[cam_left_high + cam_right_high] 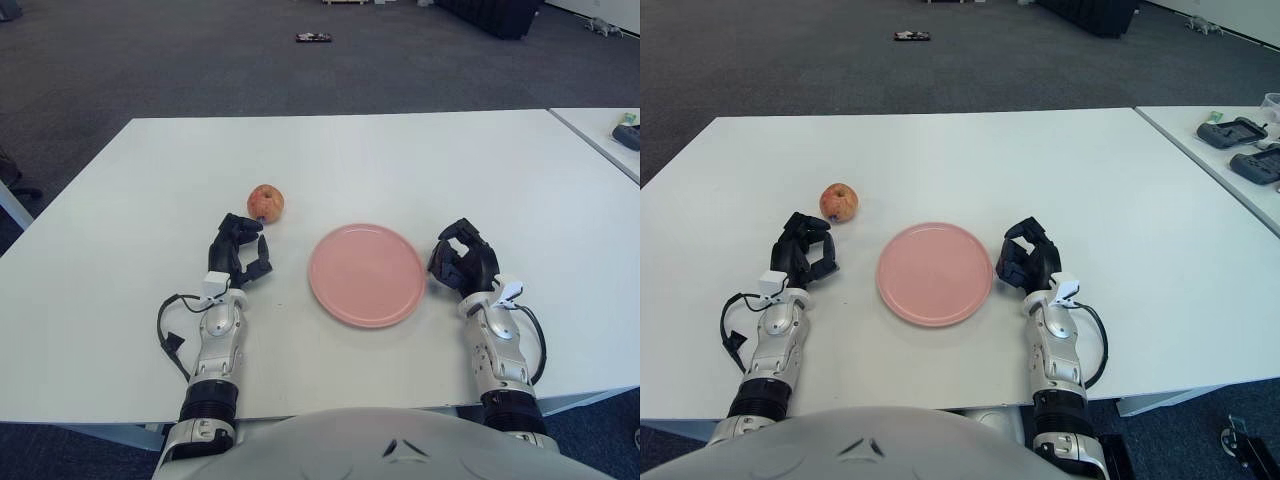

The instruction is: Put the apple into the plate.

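Apple not yet picked up, plate bare

The left hand (pixel 240 256) sits just short of the apple (pixel 266 202), fingers loosely curled and holding nothing; the apple stands on the table (pixel 400 160), left of the pink plate (pixel 367 275). The right hand (pixel 462 262) shows beside the plate's right edge, curled and holding nothing. Grasping, carrying and placing all remain.

White table (pixel 400 160): apple (pixel 266 202) left of centre, pink plate (pixel 366 275) near centre, apart.
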